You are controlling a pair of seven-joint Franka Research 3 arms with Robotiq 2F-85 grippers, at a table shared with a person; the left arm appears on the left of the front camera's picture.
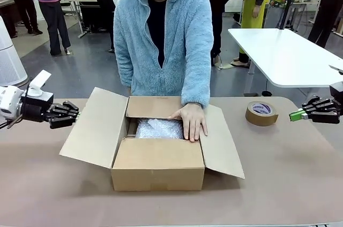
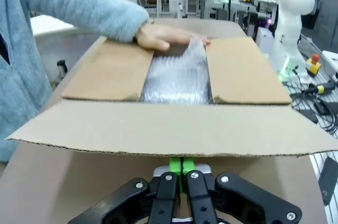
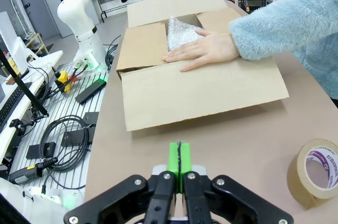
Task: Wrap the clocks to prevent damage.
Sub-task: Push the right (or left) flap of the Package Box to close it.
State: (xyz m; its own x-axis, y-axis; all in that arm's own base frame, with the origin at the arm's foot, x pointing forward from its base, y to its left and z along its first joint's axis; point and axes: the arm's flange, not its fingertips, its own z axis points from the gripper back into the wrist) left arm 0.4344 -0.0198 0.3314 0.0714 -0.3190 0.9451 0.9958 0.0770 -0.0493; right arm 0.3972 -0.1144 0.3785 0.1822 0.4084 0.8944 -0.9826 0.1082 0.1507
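— Boxing looks like the step in hand. The bubble-wrap bundle lies inside the cardboard box, in the gap between the two flaps already folded in. The person's hand is flat on its right side.

— And the claws?

— The left gripper hangs just beside the left side flap, fingers pressed together on nothing. The right gripper is the same, empty and closed tight, well off to the right beyond the tape roll.

— So what next?

— My guess is that the two side flaps get folded over, then taped. A claw would have to push a flap up and inward from outside.

— Anything in the way?

— The hand over the opening. The right side flap can't close while it rests there. The tape roll sits apart from the box, clear of that flap.
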